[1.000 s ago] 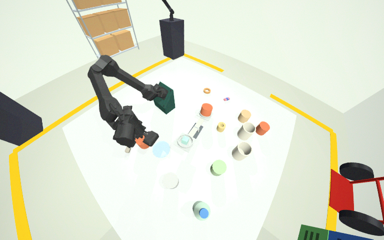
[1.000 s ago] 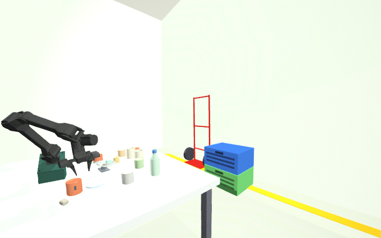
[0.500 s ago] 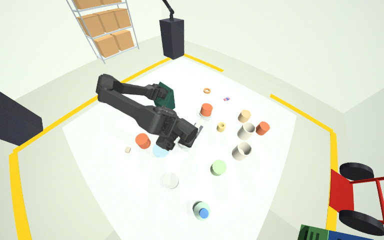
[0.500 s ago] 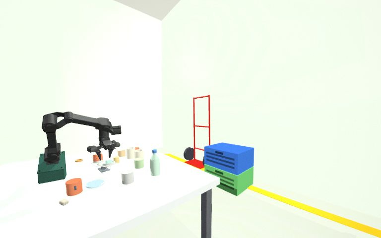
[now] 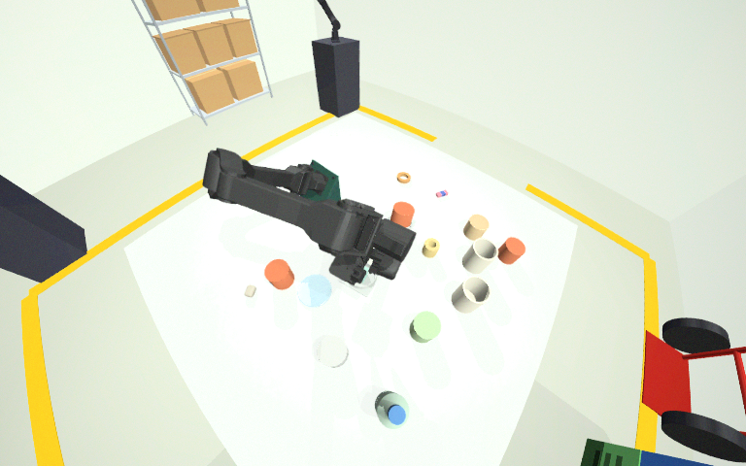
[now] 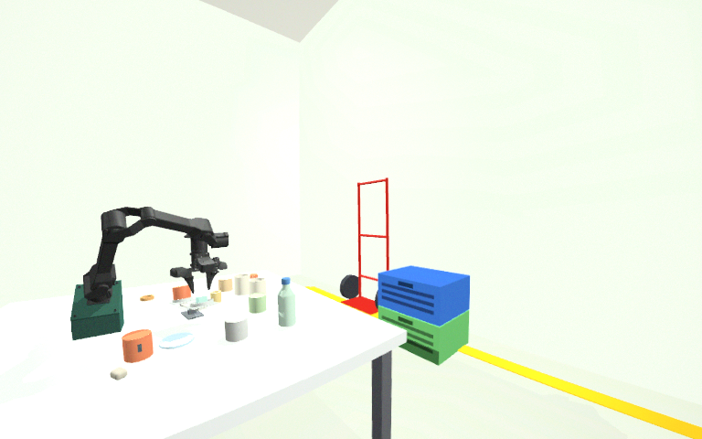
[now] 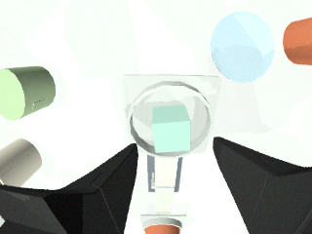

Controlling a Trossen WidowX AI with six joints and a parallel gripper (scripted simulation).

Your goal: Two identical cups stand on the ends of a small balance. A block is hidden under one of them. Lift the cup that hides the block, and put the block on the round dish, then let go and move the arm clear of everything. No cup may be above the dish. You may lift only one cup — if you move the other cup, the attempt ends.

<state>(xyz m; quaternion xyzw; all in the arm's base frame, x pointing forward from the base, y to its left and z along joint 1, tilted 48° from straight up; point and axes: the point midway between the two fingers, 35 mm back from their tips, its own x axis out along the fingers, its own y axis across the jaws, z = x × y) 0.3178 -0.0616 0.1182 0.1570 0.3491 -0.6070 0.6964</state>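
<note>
The teal block (image 6: 201, 299) (image 7: 171, 141) sits uncovered in the ringed pan at one end of the balance (image 6: 192, 314) (image 7: 166, 195). My gripper (image 6: 200, 290) is open and empty above the block, its fingertips on either side in the wrist view. One orange cup (image 5: 402, 214) (image 6: 181, 292) (image 7: 162, 229) stands on the balance's other end. The second orange cup (image 5: 279, 273) (image 6: 137, 346) (image 7: 298, 41) stands on the table beside the pale blue round dish (image 5: 314, 291) (image 6: 176, 339) (image 7: 242, 46). The dish is empty. In the top view the arm hides much of the balance.
A green cylinder (image 5: 425, 326) (image 6: 257, 303) (image 7: 36, 93), two grey cups (image 5: 479, 256) (image 5: 471, 294) and a small yellow cup (image 5: 430, 248) stand past the balance. A pale cylinder (image 5: 331, 351) (image 6: 236, 329) and a bottle (image 5: 391, 409) (image 6: 286, 308) stand toward the front. A stone (image 5: 250, 291) lies near the second orange cup.
</note>
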